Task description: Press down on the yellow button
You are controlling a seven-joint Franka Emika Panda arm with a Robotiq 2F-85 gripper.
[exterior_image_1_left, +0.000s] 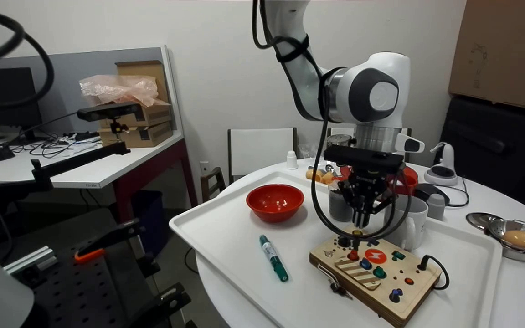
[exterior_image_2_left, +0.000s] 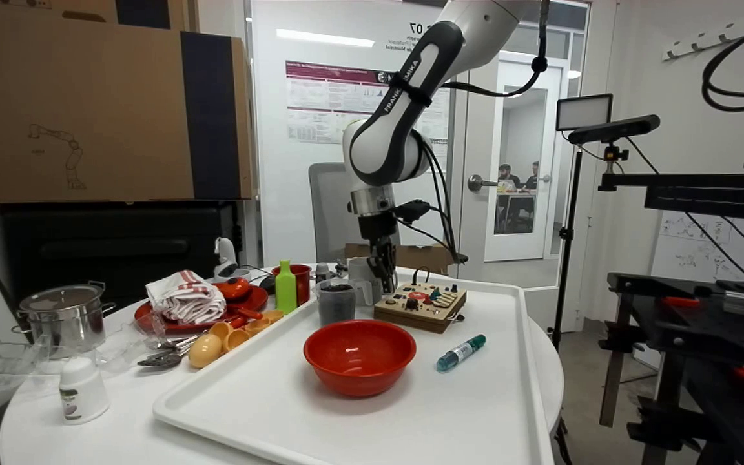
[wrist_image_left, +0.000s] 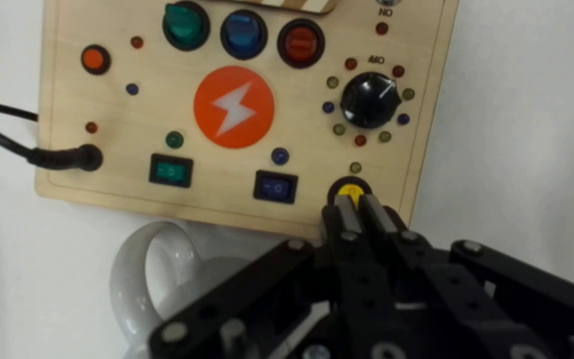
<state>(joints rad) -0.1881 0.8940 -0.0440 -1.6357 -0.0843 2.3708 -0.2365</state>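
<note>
The robot arm (exterior_image_1_left: 374, 84) reaches down over a light wooden board (wrist_image_left: 217, 197), its jaws clenched, both halves drawn together side by side and pointing at the yellow button (wrist_image_left: 351, 190). That button sits in a black ring (wrist_image_left: 333, 192) near a corner of the board; in the wrist view it lies below the black knob (wrist_image_left: 370, 100) and to the right of the dark blue rocker switch (wrist_image_left: 275, 187). The jaws hide its lower part there, so I cannot tell whether they touch it or hover just above. Farther off, past the orange-red disc (wrist_image_left: 234, 106) near the middle of the board, a green button (wrist_image_left: 186, 26), a blue button (wrist_image_left: 243, 34) and a red button (wrist_image_left: 301, 43) stand in a row. A black cable (wrist_image_left: 58, 157) plugs into the end of the board opposite the yellow button. The board rests flat on a white tray (exterior_image_2_left: 469, 413), which stands on a white desk (exterior_image_2_left: 130, 439). A white mug (exterior_image_1_left: 418, 214) stands just beside the board, with a grey cup (exterior_image_2_left: 337, 307) near it. The red bowl (exterior_image_1_left: 275, 202) and the green-capped marker (exterior_image_1_left: 273, 258) are also on the tray, apart from the board. Beyond the tray's rim, in an exterior view, are a green bottle (exterior_image_2_left: 286, 290) and a folded cloth (exterior_image_2_left: 186, 297).
</note>
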